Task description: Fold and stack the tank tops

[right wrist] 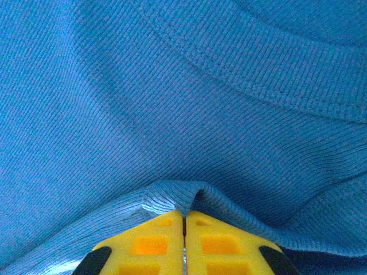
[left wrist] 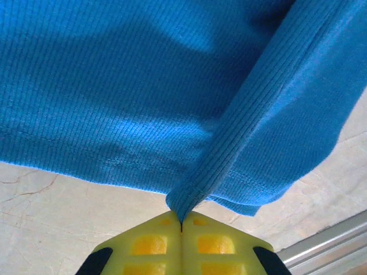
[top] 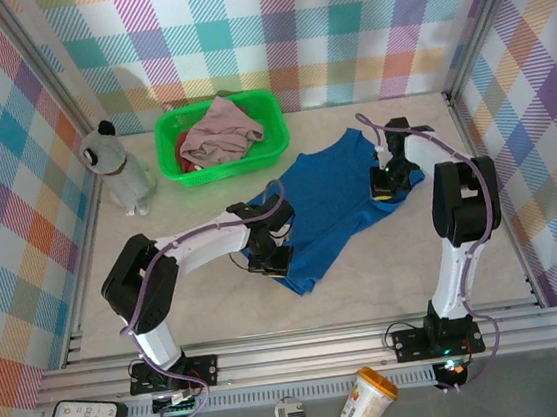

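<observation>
**Three tops, two pinching grippers**

One blue tank top (top: pixel 333 202) lies spread mid-table (top: pixel 466 268). The left gripper (left wrist: pixel 182 226) is clenched on a fold at its hemmed edge. The right gripper (right wrist: pixel 184 213) is clenched on a fold just below a ribbed band. One pink top (top: pixel 222 132) and one dark red top (top: pixel 182 143) lie crumpled in the single green basket (top: pixel 268 102), close beside the blue one, to its back left.
</observation>
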Tool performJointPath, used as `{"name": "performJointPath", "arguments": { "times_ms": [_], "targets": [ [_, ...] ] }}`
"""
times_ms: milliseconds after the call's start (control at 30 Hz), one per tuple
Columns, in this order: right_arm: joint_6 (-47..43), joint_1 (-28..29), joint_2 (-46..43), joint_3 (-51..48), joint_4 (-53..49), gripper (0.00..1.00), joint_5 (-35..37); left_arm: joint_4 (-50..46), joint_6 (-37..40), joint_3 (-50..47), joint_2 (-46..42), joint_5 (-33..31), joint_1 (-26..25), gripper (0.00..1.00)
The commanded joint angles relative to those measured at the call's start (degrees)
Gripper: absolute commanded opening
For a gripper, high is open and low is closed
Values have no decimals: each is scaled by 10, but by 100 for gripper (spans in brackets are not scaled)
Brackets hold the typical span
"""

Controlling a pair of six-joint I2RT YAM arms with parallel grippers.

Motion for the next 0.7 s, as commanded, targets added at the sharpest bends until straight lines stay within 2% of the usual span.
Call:
{"name": "performJointPath", "arguments": {
  "times_ms": [0, 67, 133, 200, 267, 333, 467, 567, 667],
  "targets": [
    [-7, 3, -8, 14, 3, 13, -9, -12, -5, 12, -5, -34, 4, 2],
    [-4, 3, -20, 12, 15, 18, -4, -25, -11, 18, -11, -64, 3, 15],
    [-3, 3, -29, 12, 21, 25, 0, -35, -20, 27, -22, -84, -4, 21],
    [-4, 3, -40, 11, 19, 30, 17, -48, -30, 39, -37, -110, -21, 36],
    [-5, 0, -61, 0, 18, 33, 30, -65, -40, 52, -46, -131, -41, 44],
    [-3, -4, -95, -25, 20, 35, 37, -60, -57, 57, -57, -137, -62, 47],
    [-3, -21, -169, -101, 36, 38, 50, 14, -95, 47, -54, -117, -121, 50],
    [-10, -37, -182, -140, 48, 38, 34, 68, -105, 40, -15, -102, -144, 51],
    [-5, -38, -167, -145, 53, 37, 3, 62, -82, 54, 33, -115, -154, 51]
  ]
}}
